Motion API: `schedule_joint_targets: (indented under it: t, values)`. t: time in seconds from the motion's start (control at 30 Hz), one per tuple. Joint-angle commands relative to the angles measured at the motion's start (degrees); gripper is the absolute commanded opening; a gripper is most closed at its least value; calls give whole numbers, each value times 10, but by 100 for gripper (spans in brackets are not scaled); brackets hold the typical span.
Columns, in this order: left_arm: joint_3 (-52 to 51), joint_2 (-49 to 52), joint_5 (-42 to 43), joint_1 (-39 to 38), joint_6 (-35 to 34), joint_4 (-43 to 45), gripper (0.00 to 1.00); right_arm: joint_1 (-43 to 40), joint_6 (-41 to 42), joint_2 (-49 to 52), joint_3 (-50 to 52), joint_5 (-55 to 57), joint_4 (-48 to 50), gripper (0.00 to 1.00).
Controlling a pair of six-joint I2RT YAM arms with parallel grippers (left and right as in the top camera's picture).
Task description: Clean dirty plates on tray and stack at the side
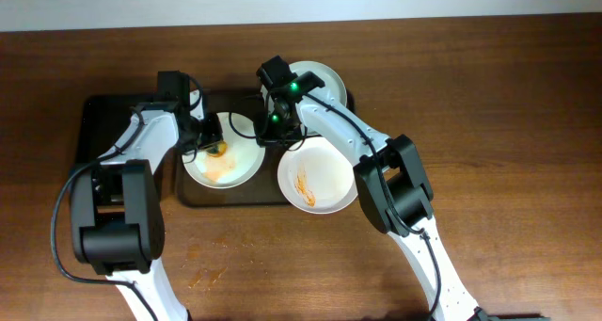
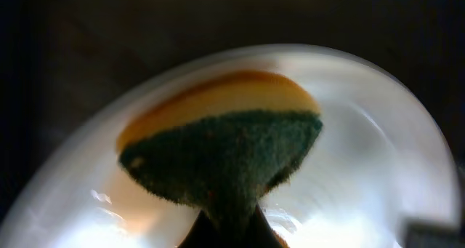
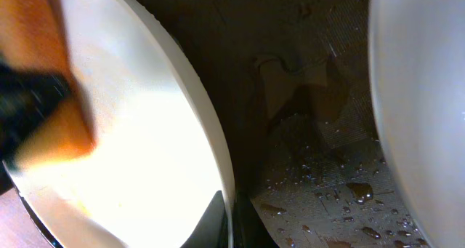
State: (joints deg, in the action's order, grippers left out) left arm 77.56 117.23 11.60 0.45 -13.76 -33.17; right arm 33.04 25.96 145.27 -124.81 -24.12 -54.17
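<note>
Left tool (image 1: 213,137) pinches a fuzzy green-and-yellow sponge (image 2: 218,153) on a glossy round plate (image 2: 363,153); right tool (image 3: 231,230) clamps its rim.

The plate (image 2: 378,153) is showing a smooth, glossy white glazed face, while the sponge (image 2: 225,168) is presenting a rough, fibrous green scouring layer over smooth orange foam. The tray (image 3: 312,132) is appearing as dark brown plastic, finely textured and beaded with water; the counter (image 1: 489,86) is showing matt wood grain.
</note>
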Motion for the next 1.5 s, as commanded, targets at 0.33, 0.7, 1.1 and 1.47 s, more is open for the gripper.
schedule_joint_targets:
  t: [0.33, 0.7, 1.1, 1.47]
  values:
    - [9, 10, 90, 13, 18, -133, 1, -1, -2, 4, -3, -7, -13, 4]
    - [227, 10, 93, 85, 31, -186, 1, -1, -32, -10, -7, -7, -25, 4]
    - [230, 10, 63, 72, 31, -207, 1, 36, -65, -185, -12, 348, -94, 4]
    - [230, 10, 49, 68, 31, -208, 1, 144, -27, -209, -12, 836, -141, 4]
